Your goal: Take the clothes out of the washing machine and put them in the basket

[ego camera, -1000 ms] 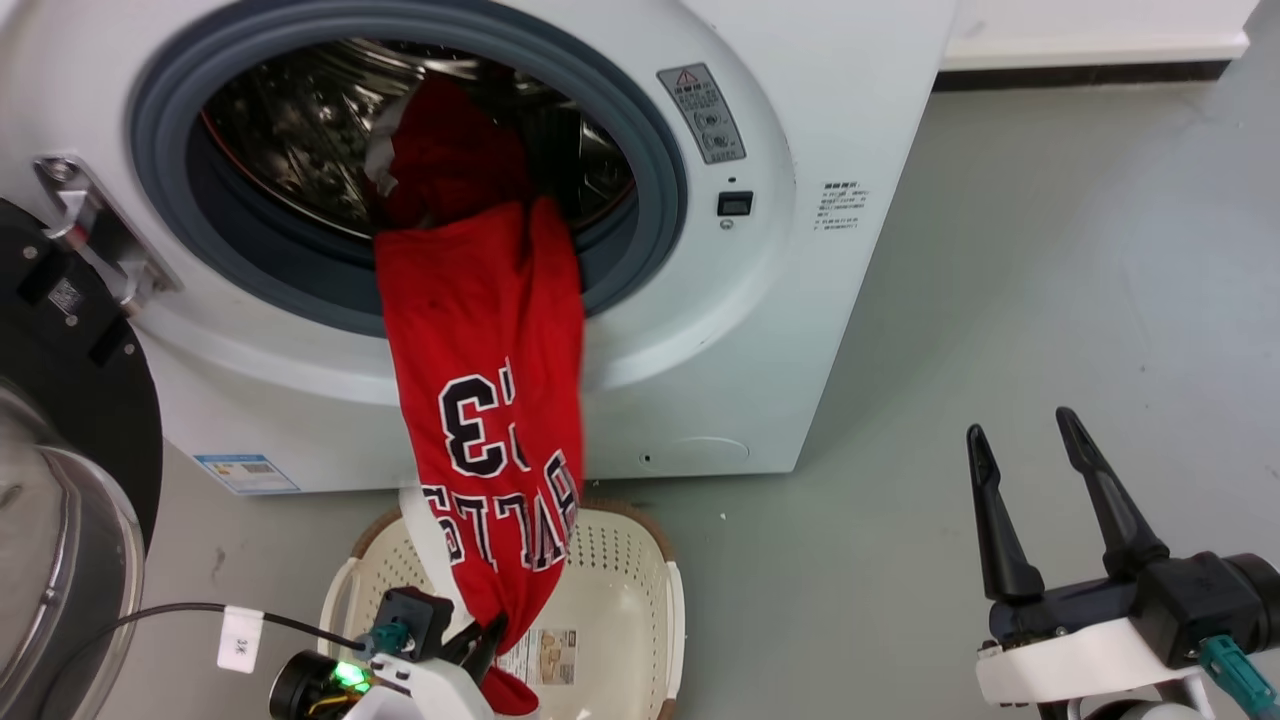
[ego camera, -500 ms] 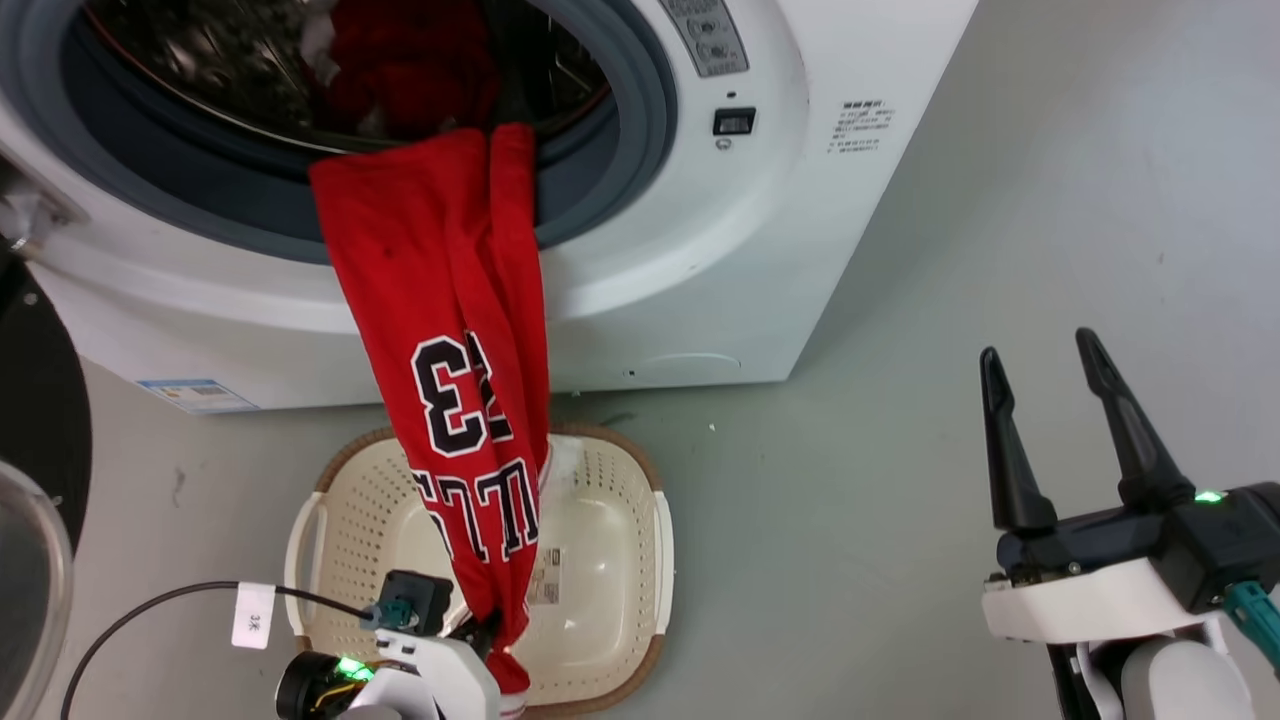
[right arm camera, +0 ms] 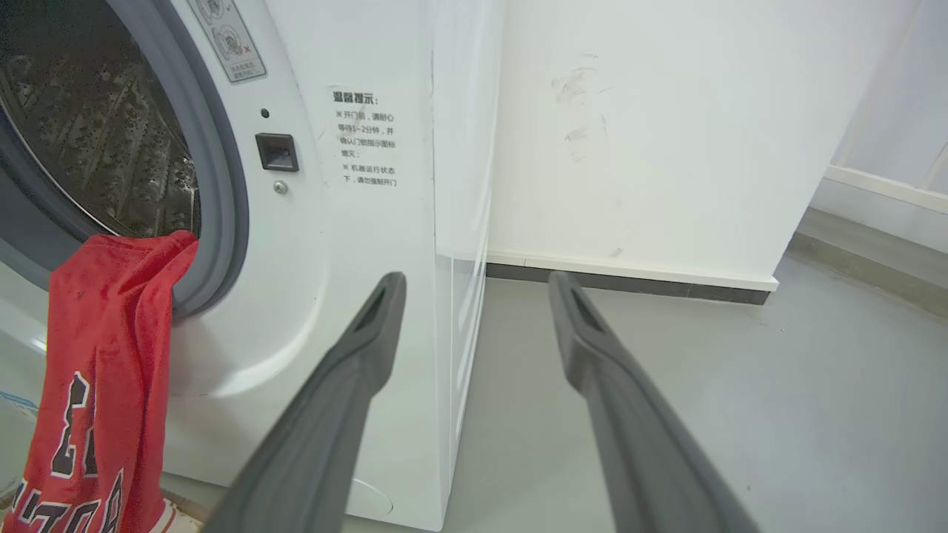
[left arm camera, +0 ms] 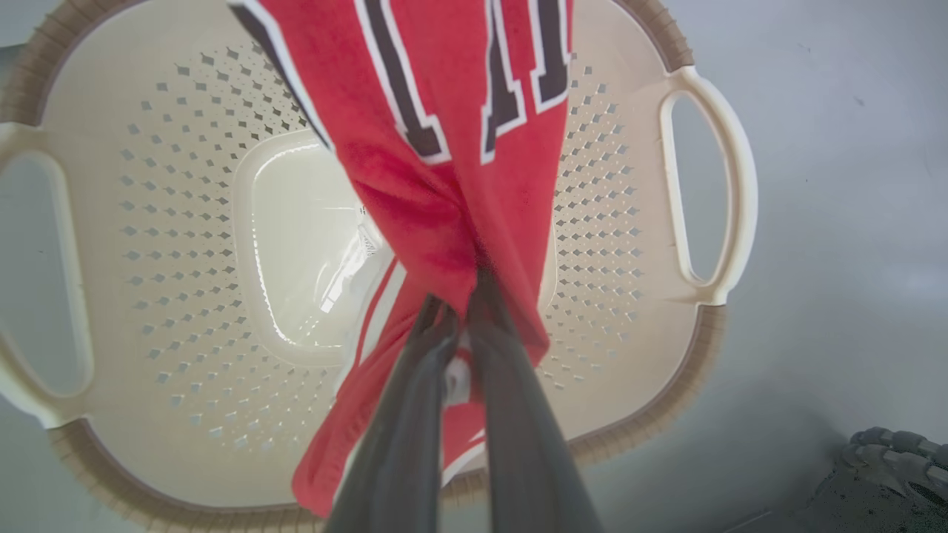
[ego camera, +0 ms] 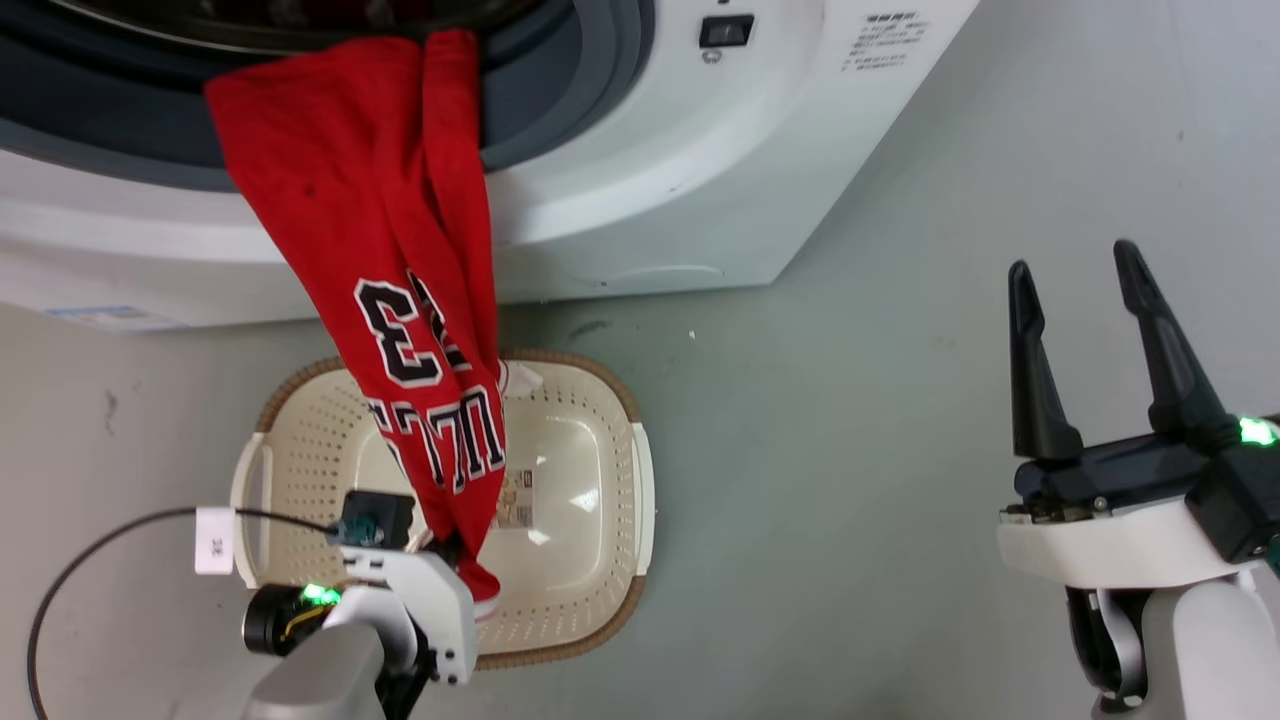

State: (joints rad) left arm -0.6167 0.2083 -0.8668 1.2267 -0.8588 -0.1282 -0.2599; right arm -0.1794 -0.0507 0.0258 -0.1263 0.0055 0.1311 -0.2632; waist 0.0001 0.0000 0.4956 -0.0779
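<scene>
The red jersey (ego camera: 390,260) hangs stretched from the washing machine (ego camera: 640,200) porthole down into the cream basket (ego camera: 590,520) on the floor. Its black white-outlined numeral and letters face me. My left gripper (ego camera: 455,548) is shut on the jersey's lower end over the basket; in the left wrist view the fingers (left arm camera: 415,385) pinch the red cloth (left arm camera: 444,185) above the basket's floor (left arm camera: 296,244), with red-white striped trim beside them. My right gripper (ego camera: 1075,270) stands open at the right, apart from everything. In the right wrist view its fingers (right arm camera: 370,333) point at the machine's corner (right arm camera: 437,222), and the jersey (right arm camera: 104,355) drapes over the grey seal.
Grey floor (ego camera: 850,450) lies between the basket and my right arm. A black cable with a white tag (ego camera: 213,540) loops at the lower left. A white wall with a dark baseboard (right arm camera: 629,277) runs behind the machine.
The head camera has tilted down, so the machine has slid up in the picture. My left gripper has drawn the jersey further out and lower over the basket. The right gripper stays open.
</scene>
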